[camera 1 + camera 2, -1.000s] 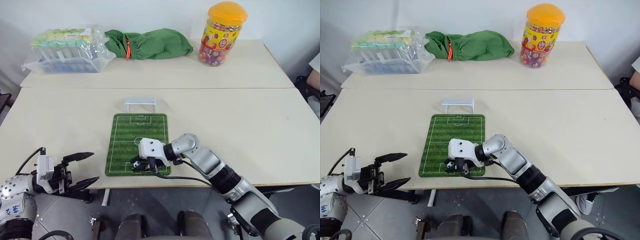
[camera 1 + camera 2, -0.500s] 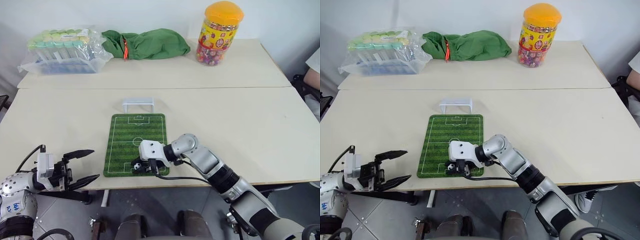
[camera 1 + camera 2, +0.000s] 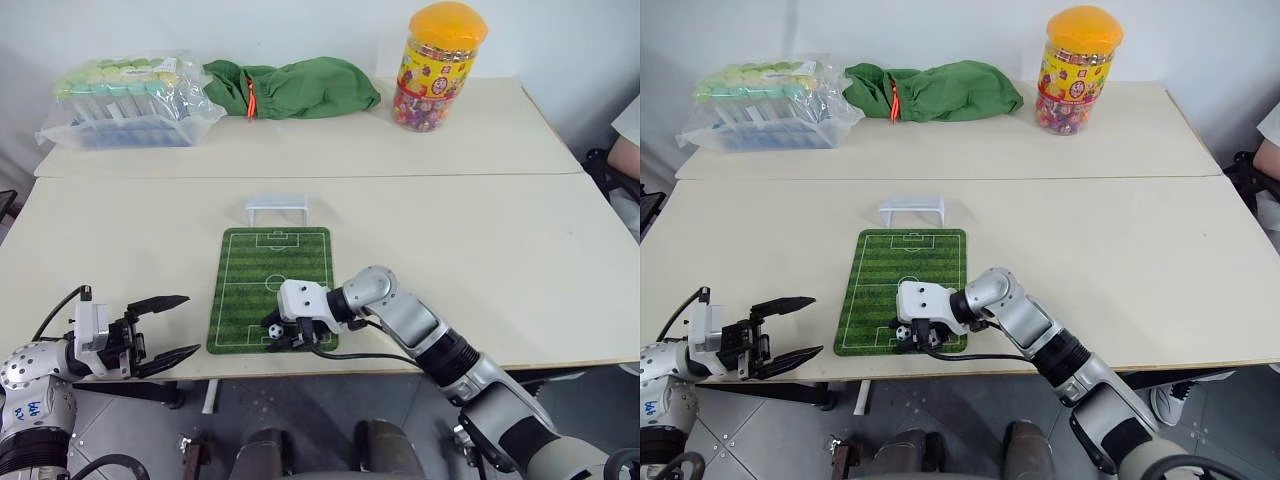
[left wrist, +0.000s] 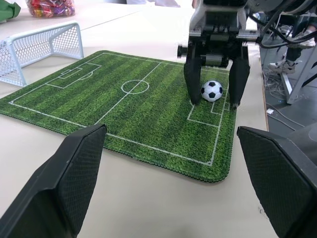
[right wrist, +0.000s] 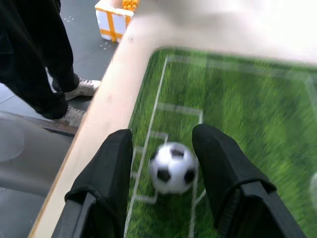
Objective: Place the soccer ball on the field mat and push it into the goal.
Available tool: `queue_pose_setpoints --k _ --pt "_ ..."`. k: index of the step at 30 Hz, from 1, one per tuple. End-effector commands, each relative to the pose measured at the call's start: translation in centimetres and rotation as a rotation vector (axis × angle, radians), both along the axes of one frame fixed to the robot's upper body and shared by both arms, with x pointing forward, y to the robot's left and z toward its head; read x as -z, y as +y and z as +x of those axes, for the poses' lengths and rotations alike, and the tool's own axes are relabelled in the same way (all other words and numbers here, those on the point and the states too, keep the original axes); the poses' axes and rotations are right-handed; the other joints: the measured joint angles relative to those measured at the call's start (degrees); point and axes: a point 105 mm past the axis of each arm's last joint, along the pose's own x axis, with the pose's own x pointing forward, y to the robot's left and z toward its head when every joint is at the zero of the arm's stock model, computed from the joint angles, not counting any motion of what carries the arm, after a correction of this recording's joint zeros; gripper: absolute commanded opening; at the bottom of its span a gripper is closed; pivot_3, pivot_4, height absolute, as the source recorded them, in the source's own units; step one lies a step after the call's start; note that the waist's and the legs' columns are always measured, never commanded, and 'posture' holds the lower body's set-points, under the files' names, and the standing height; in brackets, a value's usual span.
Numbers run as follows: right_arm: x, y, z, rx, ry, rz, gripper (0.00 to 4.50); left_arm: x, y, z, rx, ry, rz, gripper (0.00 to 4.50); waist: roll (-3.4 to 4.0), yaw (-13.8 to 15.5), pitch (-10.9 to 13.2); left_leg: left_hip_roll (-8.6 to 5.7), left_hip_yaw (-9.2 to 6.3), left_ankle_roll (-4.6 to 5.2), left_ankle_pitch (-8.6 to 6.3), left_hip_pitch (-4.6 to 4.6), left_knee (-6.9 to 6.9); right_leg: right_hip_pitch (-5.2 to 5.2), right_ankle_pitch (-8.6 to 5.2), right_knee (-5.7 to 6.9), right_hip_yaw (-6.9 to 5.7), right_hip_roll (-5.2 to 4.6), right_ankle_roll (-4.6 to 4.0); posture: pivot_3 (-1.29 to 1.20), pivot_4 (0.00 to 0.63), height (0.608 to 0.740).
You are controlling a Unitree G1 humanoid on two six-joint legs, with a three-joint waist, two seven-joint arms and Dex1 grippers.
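Ball (image 4: 212, 90) resting on mat (image 3: 270, 285), near-end penalty box, between spread right jaws (image 4: 212, 99), apparently released. Goal (image 3: 278, 208) straight ahead beyond far end of mat, on tabletop (image 3: 480, 250). Left jaws (image 3: 160, 330) spread, empty, farther off.

No legible text appears in any view. The candy jar (image 3: 441, 68) carries a printed label. Its characters cannot be read.
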Motion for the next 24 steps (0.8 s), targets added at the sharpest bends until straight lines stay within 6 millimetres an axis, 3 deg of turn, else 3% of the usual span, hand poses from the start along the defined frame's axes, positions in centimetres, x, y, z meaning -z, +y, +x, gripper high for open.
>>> queue_pose_setpoints --k 1,5,8,9,17,21,24 --pt "-3.5 0.4 -1.0 -0.024 -0.056 0.094 2.15 -0.1 -0.2 -0.6 0.045 -0.009 0.011 4.5 -0.01 0.0 0.0 0.01 -0.01 0.0 0.0 0.0 0.0 0.0 0.0 0.0 -0.01 0.0 0.0 0.0 0.15 0.74" --pt "-3.2 -0.2 -3.1 -0.057 -0.037 0.096 1.27 0.0 -0.2 -0.9 0.054 -0.005 0.011 4.5 -0.02 0.1 0.0 -0.01 -0.07 -0.05 -0.04 0.0 -0.08 0.0 0.0 -0.01 -0.04 0.0 0.0 0.0 0.15 0.74" --pt "-1.9 -0.4 -3.4 -0.006 0.031 0.075 0.17 -0.2 -0.2 -1.0 0.062 -0.006 0.008 4.5 -0.02 0.2 0.0 -0.03 -0.08 -0.04 -0.05 -0.01 -0.08 0.01 0.0 -0.02 -0.05 0.0 0.0 0.0 0.15 0.74" --pt "-1.7 -0.4 -3.4 0.002 0.044 0.074 0.03 -0.3 -0.2 -1.0 0.064 -0.006 0.007 4.5 -0.03 0.1 0.0 -0.03 -0.05 -0.03 -0.05 -0.01 -0.06 0.01 0.0 -0.03 -0.05 0.0 0.0 0.0 0.15 0.74" --pt "0.3 0.0 -4.1 0.035 0.193 0.054 0.03 -0.3 -0.2 -1.3 0.064 0.006 0.008 4.5 -0.03 0.0 0.0 -0.01 -0.03 -0.05 -0.06 0.01 -0.09 0.0 0.0 -0.04 -0.05 0.02 0.0 0.0 0.15 0.74" --pt "1.3 -0.4 -3.0 0.084 0.194 0.031 0.03 -0.3 -0.2 -1.3 0.061 0.009 0.005 4.5 -0.04 0.0 0.0 -0.02 -0.02 -0.05 -0.06 0.0 -0.06 0.01 0.0 -0.05 -0.04 0.01 0.0 0.0 0.15 0.74" --pt "0.6 -0.6 -1.0 0.143 0.163 0.057 0.03 -0.3 -0.2 -1.1 0.056 0.005 0.006 4.5 -0.03 0.0 0.0 -0.01 -0.01 -0.04 -0.06 0.0 -0.05 0.01 0.0 -0.05 -0.03 0.01 0.0 0.0 0.15 0.74"
